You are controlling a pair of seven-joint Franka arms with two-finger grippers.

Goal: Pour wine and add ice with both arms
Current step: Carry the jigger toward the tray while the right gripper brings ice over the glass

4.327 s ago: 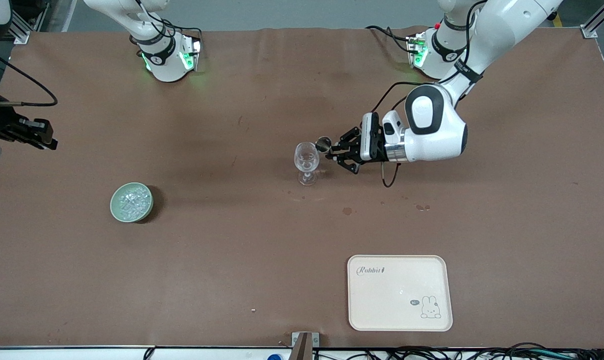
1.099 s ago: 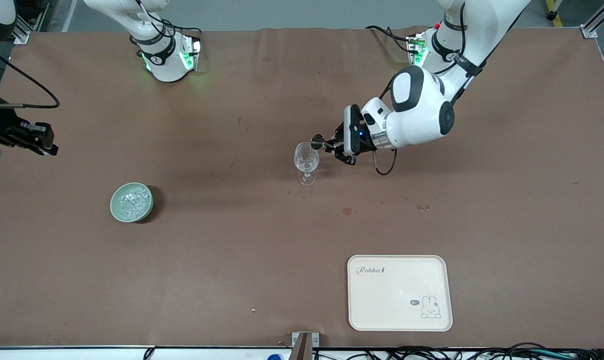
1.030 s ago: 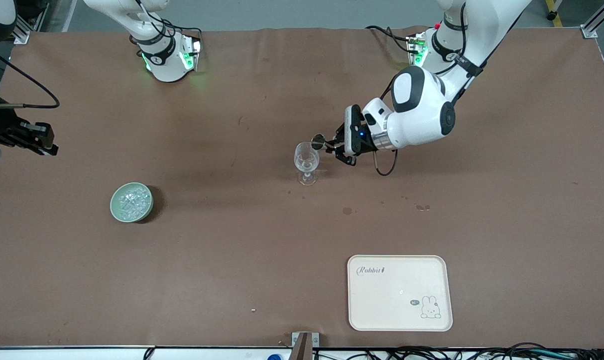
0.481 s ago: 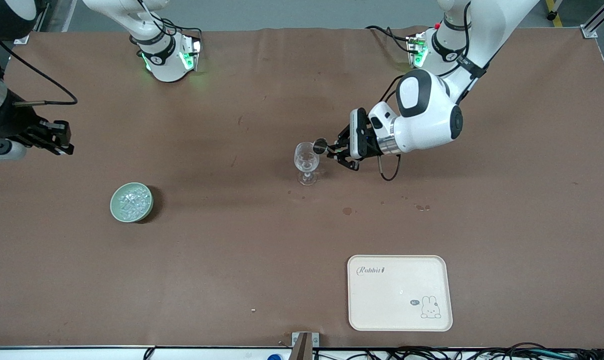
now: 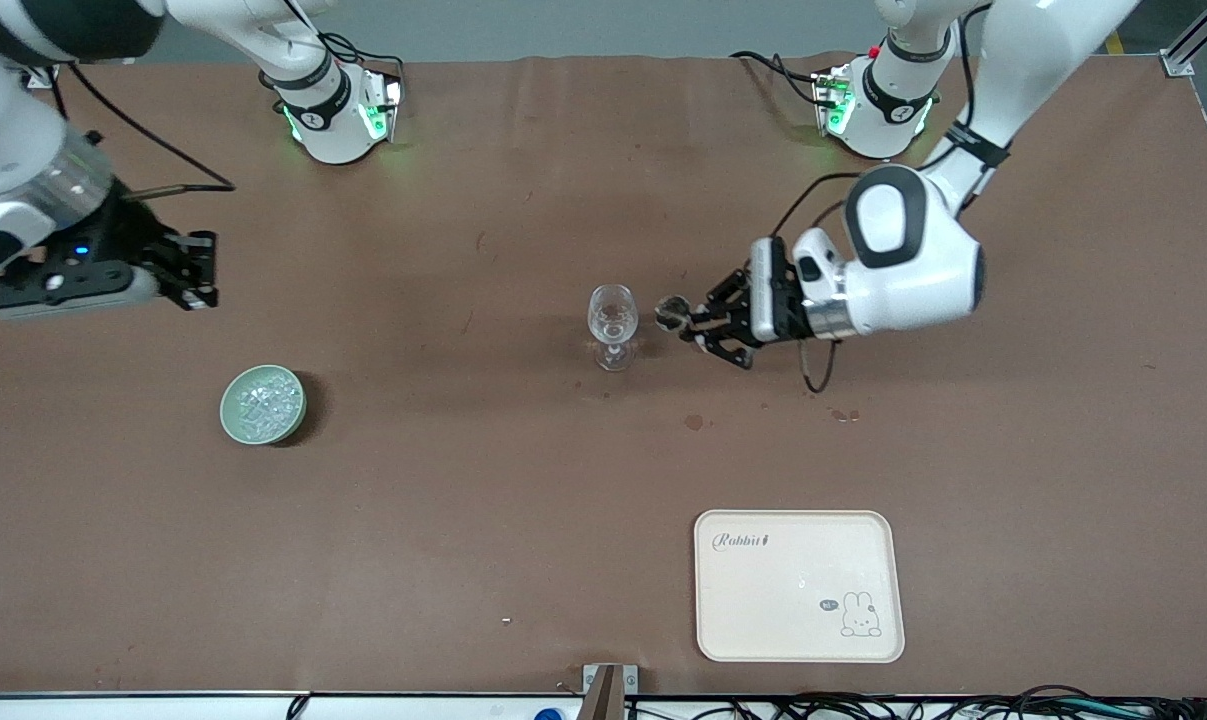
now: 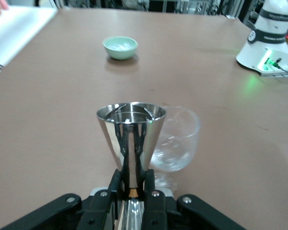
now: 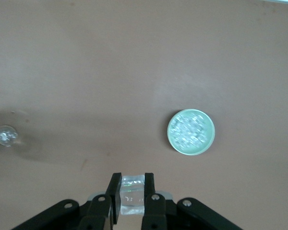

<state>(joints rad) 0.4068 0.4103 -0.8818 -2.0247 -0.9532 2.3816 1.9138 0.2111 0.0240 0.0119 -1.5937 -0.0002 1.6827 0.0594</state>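
Note:
A clear stemmed glass (image 5: 613,320) (image 6: 175,141) stands mid-table. My left gripper (image 5: 685,322) (image 6: 136,179) is shut on a steel jigger (image 5: 673,312) (image 6: 131,136), held beside the glass toward the left arm's end, with its mouth up. Wine is not visible in either of them. A green bowl (image 5: 263,403) (image 7: 191,132) holds a heap of ice (image 5: 263,400). My right gripper (image 5: 201,272) (image 7: 132,184) hangs over bare table toward the right arm's end, shut on a clear ice cube (image 7: 132,194).
A cream tray (image 5: 799,585) with a rabbit drawing lies near the table's front edge, nearer to the front camera than the glass. Small dark stains (image 5: 694,422) mark the brown cloth near the glass. The arms' bases (image 5: 338,120) stand along the table's back edge.
The left gripper has drawn the jigger back from over the glass's rim toward the left arm's end. The right arm has swung in from the table's end toward the middle.

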